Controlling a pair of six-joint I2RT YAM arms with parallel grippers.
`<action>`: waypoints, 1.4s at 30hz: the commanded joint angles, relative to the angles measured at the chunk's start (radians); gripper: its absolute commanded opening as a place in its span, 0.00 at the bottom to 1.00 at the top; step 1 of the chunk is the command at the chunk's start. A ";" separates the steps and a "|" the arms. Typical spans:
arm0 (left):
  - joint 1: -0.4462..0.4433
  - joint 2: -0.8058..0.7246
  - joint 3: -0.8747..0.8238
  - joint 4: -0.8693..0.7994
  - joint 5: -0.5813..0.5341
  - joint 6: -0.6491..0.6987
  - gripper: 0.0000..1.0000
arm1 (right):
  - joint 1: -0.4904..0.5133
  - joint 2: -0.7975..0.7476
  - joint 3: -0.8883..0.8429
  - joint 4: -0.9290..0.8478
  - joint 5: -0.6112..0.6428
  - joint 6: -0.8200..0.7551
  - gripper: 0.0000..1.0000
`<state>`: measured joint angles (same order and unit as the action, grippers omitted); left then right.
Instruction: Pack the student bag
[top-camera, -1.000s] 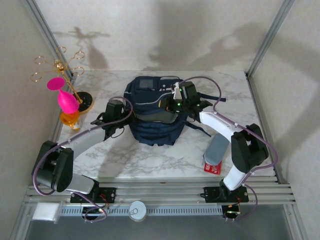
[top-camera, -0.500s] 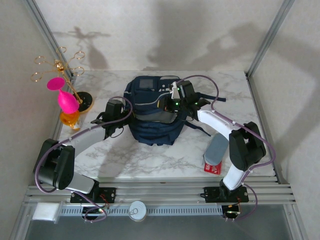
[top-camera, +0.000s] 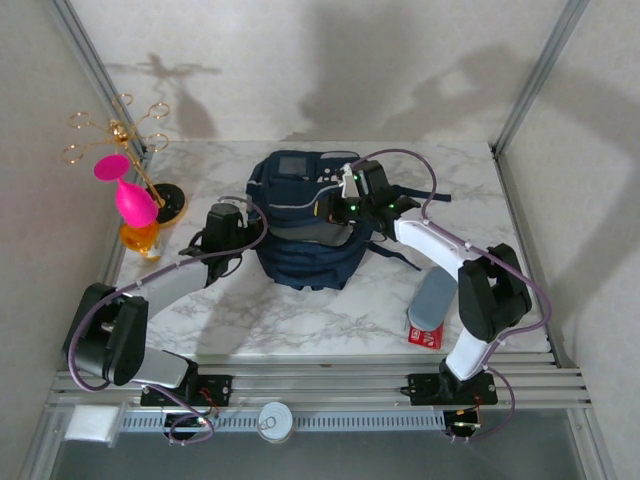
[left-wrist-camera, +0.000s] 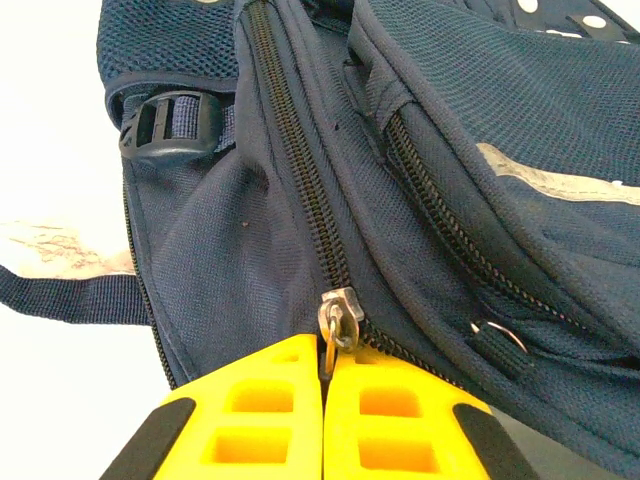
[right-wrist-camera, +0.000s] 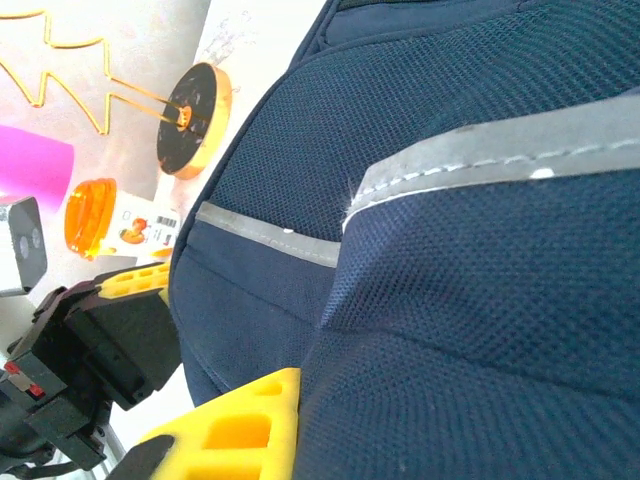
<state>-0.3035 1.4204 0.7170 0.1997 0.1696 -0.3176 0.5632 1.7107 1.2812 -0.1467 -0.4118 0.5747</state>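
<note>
The student bag (top-camera: 302, 232), a navy backpack, lies in the middle of the marble table. My left gripper (top-camera: 246, 234) is at the bag's left side. In the left wrist view its yellow fingers (left-wrist-camera: 250, 420) are shut on the metal zipper pull (left-wrist-camera: 341, 318), whose zipper track runs up across the student bag (left-wrist-camera: 230, 230). My right gripper (top-camera: 340, 208) rests on the bag's upper right part. In the right wrist view one yellow finger (right-wrist-camera: 235, 425) presses against a fold of the student bag (right-wrist-camera: 470, 330). That fabric hides the other finger.
A gold wire stand (top-camera: 160, 205) with a pink item (top-camera: 130, 198) and an orange bottle (top-camera: 140, 240) stand at the left edge. A grey case (top-camera: 434, 295) and a red box (top-camera: 425, 335) lie at the front right. Metal frame posts rise at both back corners.
My left gripper has shifted slightly to the left along the bag's side with the zipper pull in it. The right gripper has stayed on the bag's top.
</note>
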 joint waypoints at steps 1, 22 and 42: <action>0.087 -0.018 0.016 -0.051 -0.186 -0.041 0.17 | -0.013 -0.066 0.017 -0.163 -0.023 -0.083 0.32; -0.489 -0.286 -0.107 -0.114 -0.146 -0.547 0.68 | -0.466 -0.721 -0.463 -0.549 0.409 0.144 0.99; -0.694 0.252 0.155 0.179 -0.015 -0.600 0.70 | -0.458 -0.673 -0.776 -0.216 0.155 0.330 0.99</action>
<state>-0.9932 1.6367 0.8280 0.2829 0.1005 -0.8845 0.0586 1.0454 0.5018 -0.4450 -0.1894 0.8383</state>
